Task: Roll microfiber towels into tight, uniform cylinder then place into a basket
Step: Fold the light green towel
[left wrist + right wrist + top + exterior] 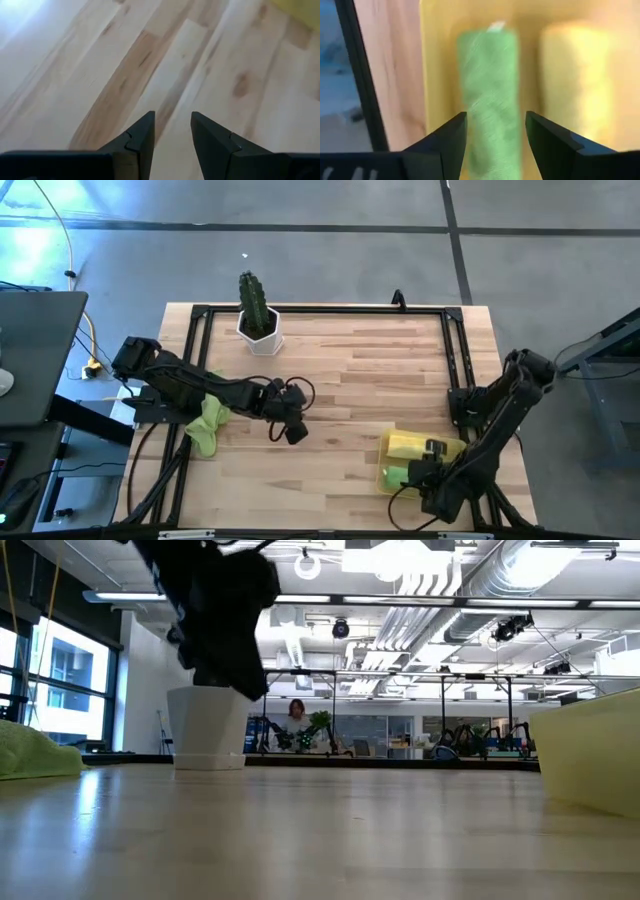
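The basket (383, 442), a shallow yellow tray, stands near the table's front right. Two rolled microfiber towels lie side by side in it: a lime green one (490, 85) and a bright yellow one (575, 75). My right gripper (496, 130) hangs open over the green roll (395, 477), pointing down, with its fingers clear of it. A third towel, lime green (208, 425), lies crumpled and unrolled on the wood at the table's left. Just right of it my left gripper (295, 432) is open above bare wood (172, 132), holding nothing.
A white pot with a cactus (260, 330) stands at the far left of the table. A black metal frame (455, 360) runs around the tabletop. The wide wooden middle (360, 390) between the two arms holds nothing. Beyond the table is an office hall with a person (296, 712) far off.
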Tool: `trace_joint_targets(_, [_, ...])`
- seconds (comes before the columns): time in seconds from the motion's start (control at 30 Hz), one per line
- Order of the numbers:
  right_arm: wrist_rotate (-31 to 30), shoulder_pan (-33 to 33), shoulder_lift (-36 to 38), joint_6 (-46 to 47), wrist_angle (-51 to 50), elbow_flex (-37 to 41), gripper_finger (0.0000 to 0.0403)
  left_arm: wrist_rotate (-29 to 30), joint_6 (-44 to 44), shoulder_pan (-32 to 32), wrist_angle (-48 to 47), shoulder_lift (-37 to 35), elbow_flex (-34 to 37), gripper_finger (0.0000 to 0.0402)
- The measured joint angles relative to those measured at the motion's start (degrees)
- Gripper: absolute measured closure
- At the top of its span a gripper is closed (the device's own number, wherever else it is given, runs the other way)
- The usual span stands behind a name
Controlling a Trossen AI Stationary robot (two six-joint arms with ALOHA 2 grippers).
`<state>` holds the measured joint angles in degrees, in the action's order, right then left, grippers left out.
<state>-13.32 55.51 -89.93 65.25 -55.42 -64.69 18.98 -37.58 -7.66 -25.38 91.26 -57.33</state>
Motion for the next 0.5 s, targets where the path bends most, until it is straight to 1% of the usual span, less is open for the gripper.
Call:
trace_joint_targets(0.07, [-4.45,-0.12,1.65,0.14,-3.15,-1.18,0.0209,-1.18,0.65,0.0,-2.57,0.0,-2.32,0.0287])
trace_joint_targets(0.13, [-10.33,-0.44,2.88,0.75,-5.28,-1.28,0.0209,-3.04,0.69,0.0,-7.92,0.0,-4.72,0.0287])
trace_joint_targets(0.23, [-18.32,-1.55,3.52,1.41,-5.65,-0.7,0.0208,-6.65,0.68,-0.87,-20.11,0.0,-7.67,0.0287])
trace_joint_targets(0.3, [-22.14,-2.77,3.49,0.74,-5.08,-0.1,0.0208,-7.88,-0.64,-2.23,-29.21,-0.01,-8.79,0.0287])
trace_joint_targets(0.4, [-25.26,-5.31,3.36,-2.47,-4.32,-0.06,0.0208,-7.85,-5.86,-4.85,-42.4,-0.72,-9.13,0.0287])
trace_joint_targets(0.5, [-28.44,-7.9,3.32,-6.82,-3.33,-0.06,0.0208,-6.81,-15.18,-7.62,-55.06,-0.61,-9.11,0.0287])
